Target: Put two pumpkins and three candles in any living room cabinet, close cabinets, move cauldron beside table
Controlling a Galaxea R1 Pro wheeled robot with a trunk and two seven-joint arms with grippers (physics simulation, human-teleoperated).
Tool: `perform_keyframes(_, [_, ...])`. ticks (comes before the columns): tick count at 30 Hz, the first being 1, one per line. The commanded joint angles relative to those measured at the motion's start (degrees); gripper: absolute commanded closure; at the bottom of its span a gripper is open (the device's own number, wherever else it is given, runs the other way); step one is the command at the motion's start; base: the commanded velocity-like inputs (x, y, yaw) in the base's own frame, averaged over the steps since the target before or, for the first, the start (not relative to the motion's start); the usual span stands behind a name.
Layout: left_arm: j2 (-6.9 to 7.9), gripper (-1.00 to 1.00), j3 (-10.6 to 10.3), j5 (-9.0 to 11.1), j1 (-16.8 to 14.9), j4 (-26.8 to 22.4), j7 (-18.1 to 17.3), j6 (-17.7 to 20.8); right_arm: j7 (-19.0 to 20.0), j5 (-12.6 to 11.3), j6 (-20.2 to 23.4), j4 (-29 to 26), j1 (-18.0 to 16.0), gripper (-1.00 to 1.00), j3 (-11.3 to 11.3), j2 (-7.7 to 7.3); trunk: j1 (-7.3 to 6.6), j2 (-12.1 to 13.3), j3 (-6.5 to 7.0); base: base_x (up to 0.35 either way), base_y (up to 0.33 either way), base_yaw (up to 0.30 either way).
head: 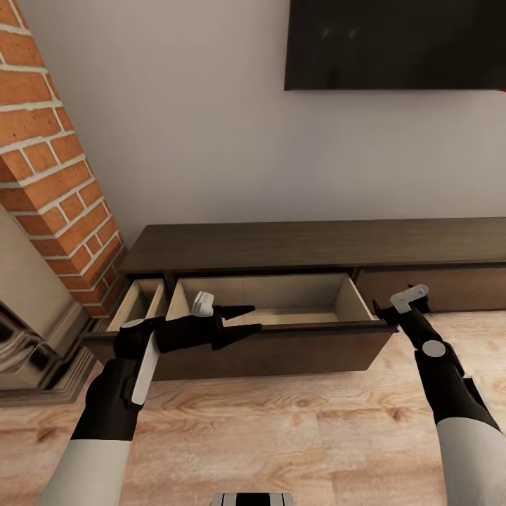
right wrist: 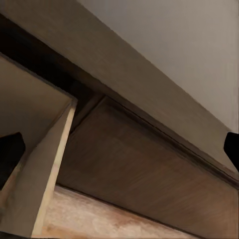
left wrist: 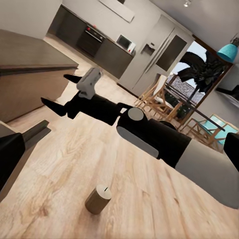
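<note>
The cabinet (head: 316, 246) is a long, low dark-brown unit against the wall. One wide drawer (head: 281, 292) is pulled out, and the visible part of its pale interior holds nothing. My left gripper (head: 244, 319) hovers open and empty over that drawer's front edge. My right gripper (head: 383, 309) is open at the drawer's right front corner, its fingertips (right wrist: 10, 154) spread wide before a closed drawer front (right wrist: 139, 164). One candle (left wrist: 98, 198) stands upright on the wood floor below my right arm (left wrist: 149, 134). The pumpkins and the cauldron are out of view.
A narrower drawer (head: 140, 299) is also pulled out to the left of the wide one. The brick fireplace (head: 49, 176) with its grey surround stands at the left. A dark TV (head: 393, 42) hangs on the wall above. Wooden chairs (left wrist: 159, 97) and a kitchen lie behind.
</note>
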Motion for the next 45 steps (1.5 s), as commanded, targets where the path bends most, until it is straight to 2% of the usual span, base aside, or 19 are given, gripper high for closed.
perform_keyframes(1, [0.02, -1.0, 0.04, 0.02, 0.01, -0.01, 0.0, 0.01, 0.0, -0.03, 0.04, -0.05, 0.02, -1.0, 0.0, 0.23, 0.0, 0.0, 0.0, 0.0, 0.0, 0.0])
perform_keyframes(7, [0.04, -1.0, 0.07, -0.02, 0.01, 0.04, -0.01, 0.04, -0.22, -0.14, 0.17, -0.21, 0.03, -1.0, -0.19, 1.35, 0.0, 0.0, 0.0, -0.027, 0.0, 0.0])
perform_keyframes(10, [-0.02, -1.0, 0.07, -0.11, 0.01, 0.07, 0.06, 0.11, -0.2, -0.18, 0.17, -0.08, 0.03, -1.0, -0.17, 2.41, 0.0, 0.0, 0.0, -0.22, 0.0, 0.0])
perform_keyframes(13, [-0.04, -1.0, 0.08, -0.13, 0.01, 0.07, 0.08, 0.11, -0.18, -0.24, 0.17, 0.09, 0.03, -1.0, -0.15, 2.74, 0.0, 0.0, 0.0, -0.295, 0.0, 0.0])
perform_keyframes(20, [0.0, -1.0, 0.1, -0.07, 0.01, 0.04, 0.07, 0.1, -0.23, -0.18, 0.18, 0.28, 0.03, -1.0, -0.14, 5.95, 0.0, 0.0, 0.0, -0.327, 0.0, 0.0])
perform_keyframes(28, [0.04, -1.0, 0.12, -0.06, 0.01, 0.05, 0.02, 0.04, -0.13, -0.16, 0.21, 1.24, 0.09, -1.0, -0.09, 6.67, 0.0, 0.0, 0.0, -0.193, 0.0, 0.0])
perform_keyframes(29, [0.04, -1.0, 0.09, -0.06, 0.01, 0.07, 0.05, 0.05, -0.17, -0.08, 0.25, 2.61, 0.11, -1.0, -0.06, 8.14, 0.0, 0.0, 0.0, -0.012, 0.0, 0.0])
perform_keyframes(32, [0.04, -1.0, 0.08, -0.12, 0.04, 0.18, 0.08, 0.02, -0.19, 0.0, 0.58, 3.13, 0.12, -1.0, -0.09, 9.89, 0.0, 0.0, 0.0, -0.005, 0.0, 0.0])
perform_keyframes(33, [0.02, -1.0, 0.08, -0.19, 0.06, 0.46, 0.15, -0.05, -0.06, 0.12, 3.39, 3.33, 0.47, -1.0, -0.07, 11.03, 0.0, 0.0, 0.0, -0.001, 0.0, 0.0])
perform_keyframes(37, [-0.03, -1.0, 0.08, -0.2, 0.09, 1.07, 0.25, -1.23, 0.2, 0.17, 9.14, 3.11, 2.19, -1.0, 0.12, 11.66, 0.0, 0.0, 0.0, 0.0, 0.0, 0.0])
perform_keyframes(38, [0.04, -1.0, 0.07, -0.27, 0.09, 1.25, 0.26, -1.87, 0.25, 0.21, 10.41, 3.12, 2.73, -1.0, 0.15, 13.03, 0.0, 0.0, 0.0, 0.0, 0.0, 0.0])
perform_keyframes(41, [0.1, -1.0, 0.06, -0.3, 0.09, 1.45, 0.27, -2.03, 0.26, 0.29, 10.68, 3.07, 3.45, -1.0, 0.18, 14.17, 0.0, 0.0, 0.0, 0.0, 0.0, 0.0])
perform_keyframes(45, [0.12, -1.0, -0.04, -0.42, 0.13, 2.44, 0.3, -2.09, 0.27, 0.27, 10.78, 2.63, 5.12, -1.0, 0.62, 14.94, 0.0, 0.0, 0.0, 0.0, 0.0, 0.0])
